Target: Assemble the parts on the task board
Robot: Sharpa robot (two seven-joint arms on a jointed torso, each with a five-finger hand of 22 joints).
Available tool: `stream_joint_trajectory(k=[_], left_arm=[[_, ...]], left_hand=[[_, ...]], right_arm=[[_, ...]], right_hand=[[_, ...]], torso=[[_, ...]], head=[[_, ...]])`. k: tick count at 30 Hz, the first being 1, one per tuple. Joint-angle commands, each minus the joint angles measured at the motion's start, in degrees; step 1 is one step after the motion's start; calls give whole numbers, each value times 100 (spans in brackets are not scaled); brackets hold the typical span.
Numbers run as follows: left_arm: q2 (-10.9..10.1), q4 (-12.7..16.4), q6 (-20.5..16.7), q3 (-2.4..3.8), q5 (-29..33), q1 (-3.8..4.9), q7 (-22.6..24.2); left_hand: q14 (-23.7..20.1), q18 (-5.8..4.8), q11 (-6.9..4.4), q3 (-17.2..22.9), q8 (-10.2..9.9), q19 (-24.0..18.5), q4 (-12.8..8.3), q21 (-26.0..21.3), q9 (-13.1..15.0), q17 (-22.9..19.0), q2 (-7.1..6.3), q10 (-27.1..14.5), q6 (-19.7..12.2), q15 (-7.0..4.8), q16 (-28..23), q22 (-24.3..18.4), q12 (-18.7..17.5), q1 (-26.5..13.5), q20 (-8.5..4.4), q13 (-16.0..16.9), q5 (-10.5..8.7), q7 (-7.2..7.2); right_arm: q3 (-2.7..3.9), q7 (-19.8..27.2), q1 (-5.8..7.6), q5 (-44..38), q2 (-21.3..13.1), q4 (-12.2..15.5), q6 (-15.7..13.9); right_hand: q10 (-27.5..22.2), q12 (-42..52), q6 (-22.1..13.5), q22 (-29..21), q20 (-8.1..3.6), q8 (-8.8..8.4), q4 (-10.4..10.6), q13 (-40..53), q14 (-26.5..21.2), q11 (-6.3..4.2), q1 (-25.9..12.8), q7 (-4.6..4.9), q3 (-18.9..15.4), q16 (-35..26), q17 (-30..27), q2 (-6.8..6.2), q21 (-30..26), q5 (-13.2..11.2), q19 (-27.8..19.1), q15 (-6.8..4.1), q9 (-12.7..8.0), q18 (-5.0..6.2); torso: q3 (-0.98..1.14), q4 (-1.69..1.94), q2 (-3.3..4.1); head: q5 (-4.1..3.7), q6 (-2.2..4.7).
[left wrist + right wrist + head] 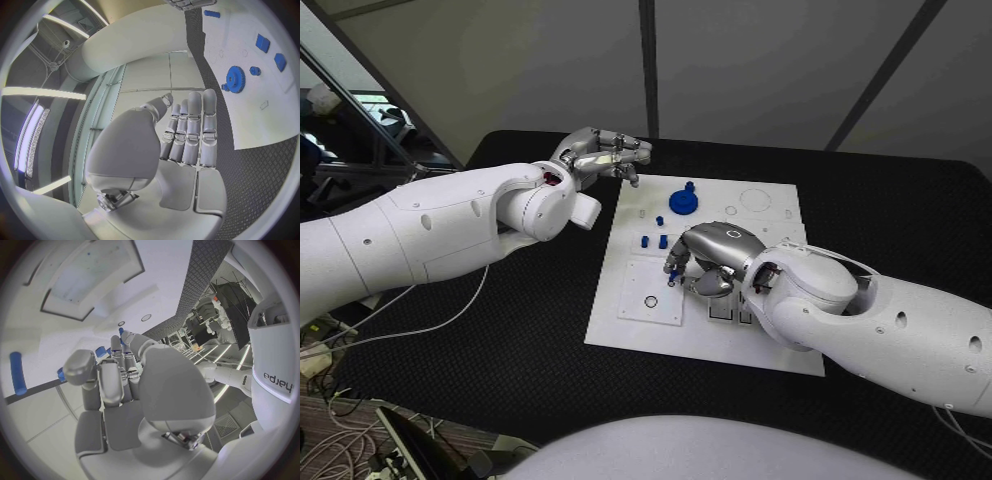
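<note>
The white task board (pixel 733 340) carries small blue parts (pixel 682 201); left hand (pixel 603 153) empty, fingers apart; right hand's (pixel 707 255) grip unclear.

Gear (pixel 682 201) on task board (pixel 632 325), centre table (pixel 516 380)

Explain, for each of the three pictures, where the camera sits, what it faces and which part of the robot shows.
Head view: from the robot's head, down onto the task board; both arms, left hand, right hand.
Left wrist view: behind the left hand, facing the board's blue gear.
Right wrist view: behind the right hand, low over the board.
Shared: the gear shows from head and left wrist.
</note>
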Motion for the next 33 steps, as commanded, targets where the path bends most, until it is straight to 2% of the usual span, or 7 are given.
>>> stream_joint_trajectory(k=[1,17,22,33], left_arm=[[7,0,71,5,-18,10,37],[15,-8,89,5,-19,11,17],[19,-5,95,5,-19,11,13],[24,-7,100,6,-19,12,9]], left_hand=[[-28,-21,-16,-28,17,20,6,-37,-4,-5,57,-38,30,11,-36,-9,28,12,9,-5,-8,2],[-33,-21,-14,-34,15,16,6,-44,-5,-11,57,-45,25,12,-41,-12,28,10,11,-8,-8,4],[-33,-21,-14,-34,15,16,6,-44,-5,-11,57,-45,25,12,-41,-12,28,10,11,-8,-8,4],[-33,-21,-14,-34,15,16,6,-44,-5,-11,57,-45,25,12,-41,-12,28,10,11,-8,-8,4]], right_arm=[[1,46,2,-29,5,4,128],[0,29,-8,-52,43,-51,278],[0,0,-10,-83,62,-91,313],[-12,-25,-30,-114,148,-165,416]], right_hand=[[47,-22,21,4,-6,19,-10,-9,251,4,-53,6,27,24,5,10,28,31,27,-38,8,-51],[50,-25,23,2,-7,18,-10,-10,251,4,-57,6,25,25,4,11,27,34,26,-37,8,-50],[56,-29,26,5,-8,18,-8,-11,252,4,-66,5,22,30,10,14,30,38,27,-37,9,-51],[58,-32,28,-2,-8,17,-7,-11,252,5,-72,5,19,28,6,15,27,39,24,-37,9,-50]], torso=[[2,-1,-1],[1,-8,2],[-2,3,2],[1,2,0]], head=[[-6,-5],[0,-37],[-10,-46],[-3,-61]])
